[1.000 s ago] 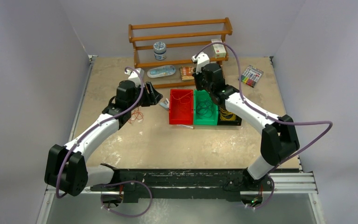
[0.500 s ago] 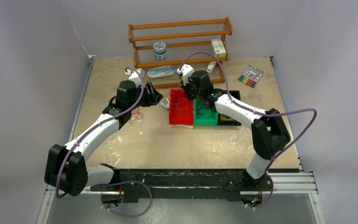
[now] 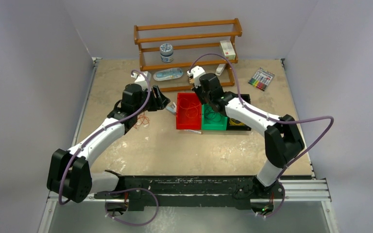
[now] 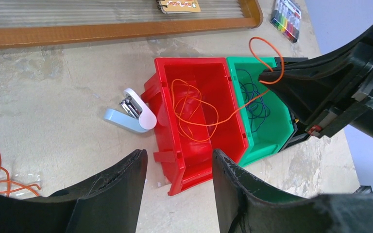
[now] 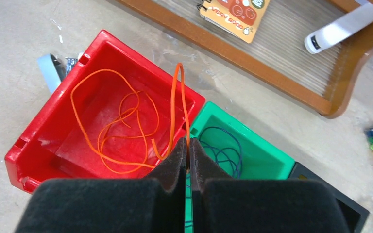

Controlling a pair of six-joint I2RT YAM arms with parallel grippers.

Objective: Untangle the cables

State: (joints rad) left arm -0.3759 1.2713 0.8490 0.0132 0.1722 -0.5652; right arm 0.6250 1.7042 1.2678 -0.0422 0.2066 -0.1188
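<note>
Right wrist: right fingers (image 5: 174,162) clenched on orange cable (image 5: 175,97) trailing into red bin (image 5: 39,121).
Left wrist: left fingers (image 4: 111,189) apart, empty; stapler (image 4: 131,114) beside bin.

The top camera is looking down from high at six o'clock, taking in the whole table (image 3: 199,150). The left wrist camera is facing roughly two o'clock and the right wrist camera roughly eleven. Both are hovering close and sharing the red bin (image 4: 189,61) and green bin (image 4: 267,143).
</note>
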